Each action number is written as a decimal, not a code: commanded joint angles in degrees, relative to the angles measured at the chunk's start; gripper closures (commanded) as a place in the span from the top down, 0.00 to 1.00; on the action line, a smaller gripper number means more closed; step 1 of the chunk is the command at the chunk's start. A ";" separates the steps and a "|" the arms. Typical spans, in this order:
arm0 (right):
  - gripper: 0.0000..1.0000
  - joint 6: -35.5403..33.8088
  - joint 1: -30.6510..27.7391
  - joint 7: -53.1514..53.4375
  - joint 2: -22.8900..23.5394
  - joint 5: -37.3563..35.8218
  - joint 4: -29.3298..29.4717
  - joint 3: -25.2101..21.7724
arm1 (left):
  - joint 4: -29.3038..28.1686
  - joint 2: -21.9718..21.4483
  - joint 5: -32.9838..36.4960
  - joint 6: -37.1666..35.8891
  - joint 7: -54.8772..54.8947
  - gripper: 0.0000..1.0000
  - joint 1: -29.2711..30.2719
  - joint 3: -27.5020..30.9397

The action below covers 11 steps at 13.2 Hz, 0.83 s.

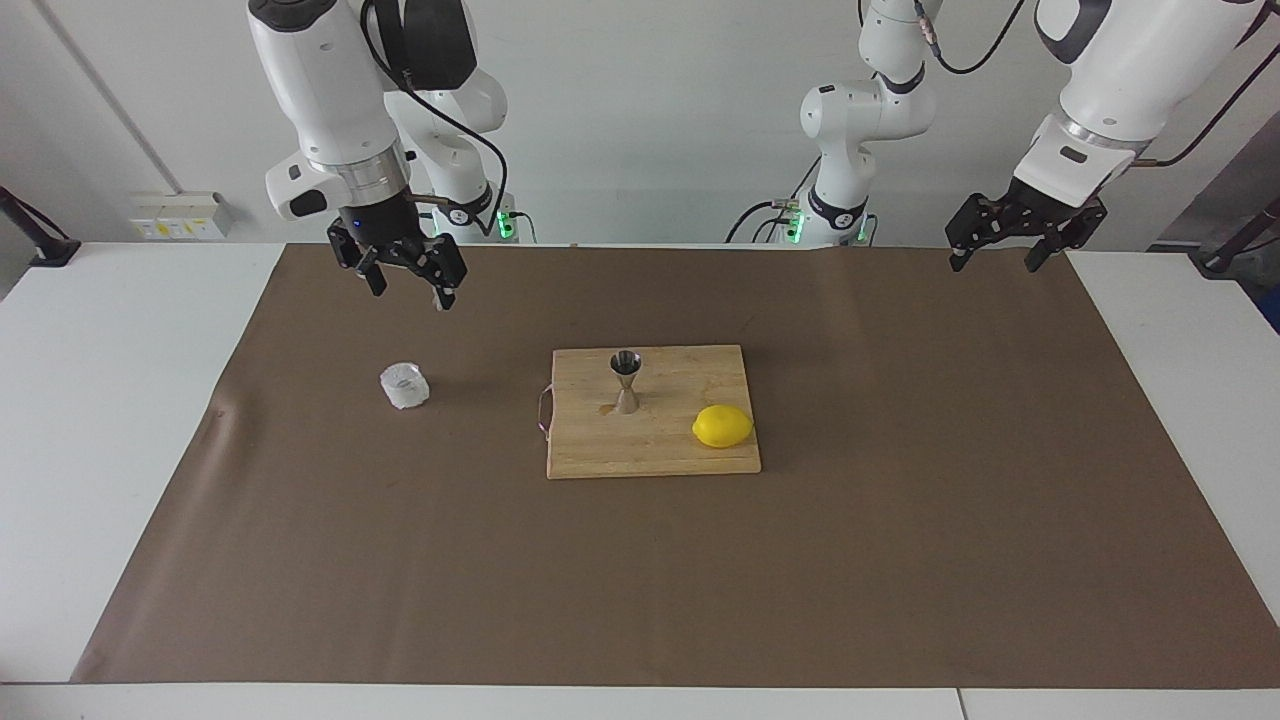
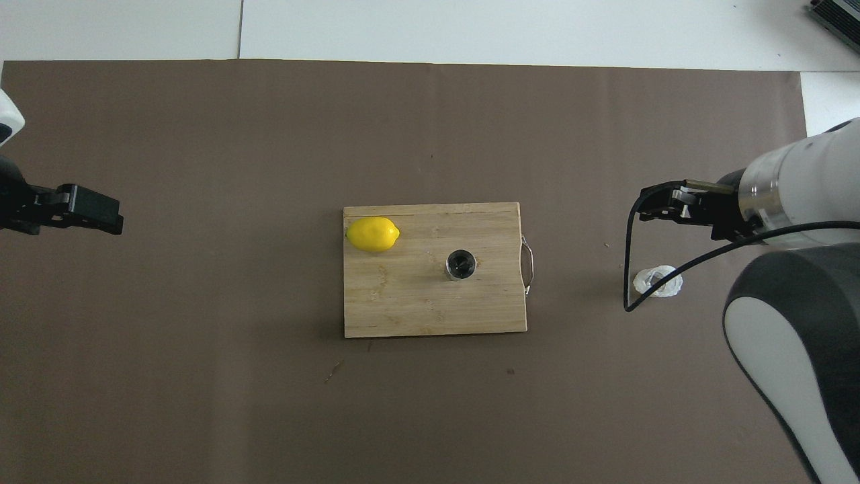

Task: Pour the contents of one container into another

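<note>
The translucent whitish cup stands on the brown mat toward the right arm's end, with nothing touching it. The steel hourglass jigger stands upright on the wooden cutting board at the table's middle. My right gripper hangs open and empty, well above the mat close to the cup. My left gripper waits open and empty, raised over the mat's edge at the left arm's end.
A yellow lemon lies on the board's corner toward the left arm's end. A wire handle sticks out of the board toward the cup. A black cable dangles from the right wrist beside the cup.
</note>
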 commanded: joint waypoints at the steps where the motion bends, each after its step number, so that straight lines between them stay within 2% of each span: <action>1: 1.00 -1.68 -0.15 1.42 1.76 -0.80 2.28 0.39 | -1.94 -1.82 0.82 -0.10 -0.04 1.00 0.43 -0.19; 11: 1.00 -1.42 -0.59 0.71 1.06 -0.27 0.43 0.39 | -1.94 -1.82 0.82 -0.10 -0.04 1.00 0.43 -0.19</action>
